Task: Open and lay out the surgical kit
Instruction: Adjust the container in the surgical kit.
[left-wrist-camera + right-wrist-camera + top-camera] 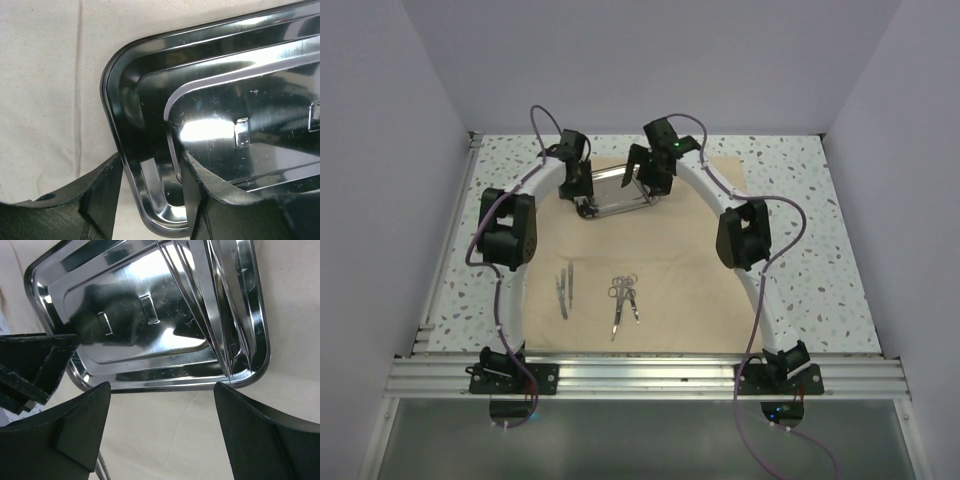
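Tweezers [564, 290] are laid on the beige cloth wrap [690, 300], left of and nearer the arm bases than the steel tray [617, 190]. The tray's left rim is pinched by the left gripper [151, 167], while the right gripper [162, 390] is held spread over its right end.

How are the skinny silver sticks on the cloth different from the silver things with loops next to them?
The thin silver metal tweezers are plain straight strips. The silver ring-handled scissor-like tools have round finger loops at their far ends. The tweezers lie on the left, almost side by side. The ring-handled tools lie to their right, and their tips splay apart toward the near edge. Both are slim shiny metal, resting on the beige cloth wrap.
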